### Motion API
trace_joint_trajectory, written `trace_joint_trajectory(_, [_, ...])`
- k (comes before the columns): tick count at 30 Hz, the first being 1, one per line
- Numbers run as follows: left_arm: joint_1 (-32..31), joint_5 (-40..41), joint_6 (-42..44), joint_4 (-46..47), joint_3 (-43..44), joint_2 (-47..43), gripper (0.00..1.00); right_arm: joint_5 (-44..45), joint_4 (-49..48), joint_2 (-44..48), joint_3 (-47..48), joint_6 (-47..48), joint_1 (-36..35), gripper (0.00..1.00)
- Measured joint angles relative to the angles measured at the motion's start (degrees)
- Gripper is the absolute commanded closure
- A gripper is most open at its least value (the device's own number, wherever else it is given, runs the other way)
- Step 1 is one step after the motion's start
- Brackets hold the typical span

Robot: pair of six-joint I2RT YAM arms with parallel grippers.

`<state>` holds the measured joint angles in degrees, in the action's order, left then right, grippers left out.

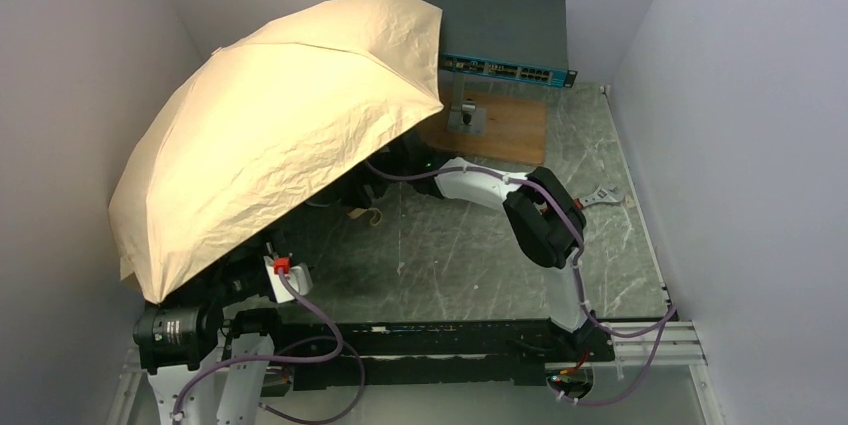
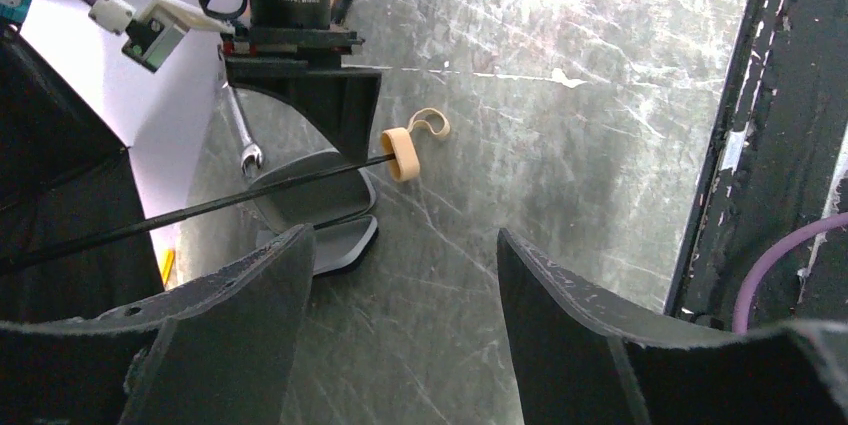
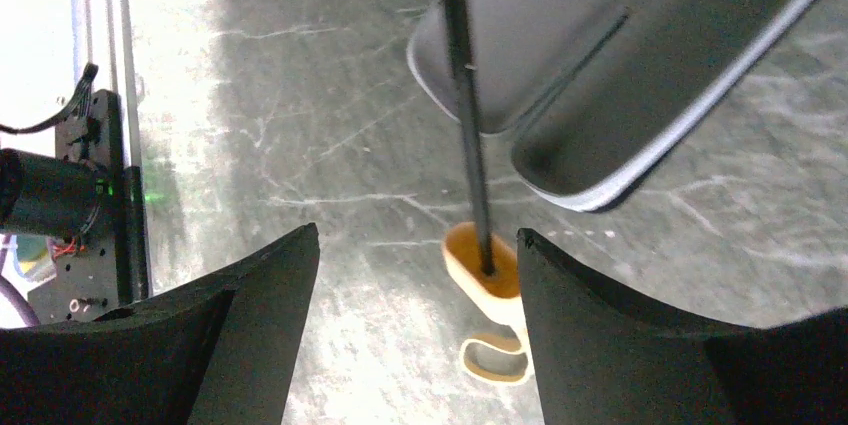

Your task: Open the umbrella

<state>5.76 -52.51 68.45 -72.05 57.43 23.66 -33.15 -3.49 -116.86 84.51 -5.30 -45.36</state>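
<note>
Marbled grey-green tabletop (image 1: 470,255), white walls on three sides, dark switch box (image 1: 500,35) at 12 o'clock on the far edge. Umbrella (image 1: 280,135) is spread: the cream canopy tilts over the 9–10 o'clock half of the table, hiding part of the left arm (image 1: 180,330). By that look the opening is essentially done. What matters now is the shaft (image 3: 465,95). In the right wrist view it is a thin black rod running from 12 o'clock straight down to a beige end cap (image 3: 480,270). A strap loop (image 3: 495,357) trails at 6 o'clock. Right gripper (image 3: 418,240) has its fingers spread wide with the cap in the gap, close to the 3 o'clock finger; nothing is clamped. Left gripper (image 2: 400,245) is also wide and empty. From its wrist the cap lies ahead at 12 o'clock, well apart, and the shaft slants away to 8 o'clock. The right arm is plainly nearer, and its finger gap straddles the shaft axis.
</note>
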Motion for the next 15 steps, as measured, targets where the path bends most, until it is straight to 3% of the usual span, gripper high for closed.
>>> trace_joint_trajectory(4, [0.0,0.0,0.8,-0.8,-0.3,0.0,0.28,0.4,-0.1,-1.3,1.1,1.2,-1.9,0.29])
trace_joint_trajectory(9, [0.0,0.0,0.9,-1.2,-0.3,0.2,0.28,1.7,-1.1,-7.8,5.6,2.0,-2.6,0.62])
trace_joint_trajectory(12, [0.0,0.1,0.9,-1.2,-0.3,0.2,0.28,1.8,-0.7,-11.0,7.7,1.9,-2.4,1.0])
trace_joint_trajectory(15, [0.0,0.2,0.9,-1.2,-0.3,0.3,0.29,1.2,0.2,-12.5,9.9,2.1,-2.4,1.0])
